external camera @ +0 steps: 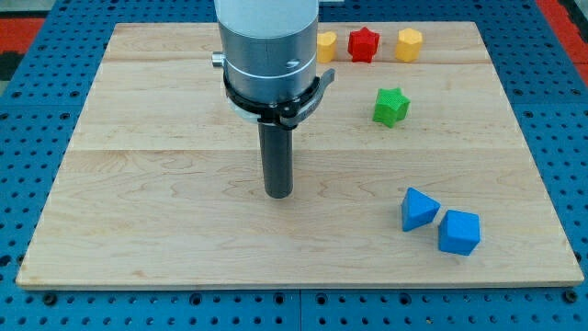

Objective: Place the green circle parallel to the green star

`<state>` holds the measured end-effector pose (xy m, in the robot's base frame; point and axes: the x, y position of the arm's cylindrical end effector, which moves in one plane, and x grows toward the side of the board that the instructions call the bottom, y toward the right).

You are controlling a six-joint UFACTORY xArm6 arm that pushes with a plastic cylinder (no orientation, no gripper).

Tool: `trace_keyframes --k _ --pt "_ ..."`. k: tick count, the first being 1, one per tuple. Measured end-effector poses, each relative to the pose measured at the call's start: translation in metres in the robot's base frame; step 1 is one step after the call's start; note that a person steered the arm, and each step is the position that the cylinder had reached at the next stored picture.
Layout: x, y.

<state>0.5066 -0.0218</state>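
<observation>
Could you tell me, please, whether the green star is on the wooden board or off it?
On it. The green star sits on the wooden board, inside its edges toward the view's top right, apart from my tip.

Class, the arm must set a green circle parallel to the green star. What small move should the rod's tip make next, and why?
Probably shift my tip a little toward the view's bottom left. No green circle shows; only the green star does, to my tip's upper right, so the arm's body may be hiding the circle.
</observation>
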Motion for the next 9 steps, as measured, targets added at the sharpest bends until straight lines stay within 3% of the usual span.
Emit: trace_keyframes --k 3,6,9 --pt "-0.009 -0.014" --pt "-0.095 0.023" --pt "-0.104 0.027"
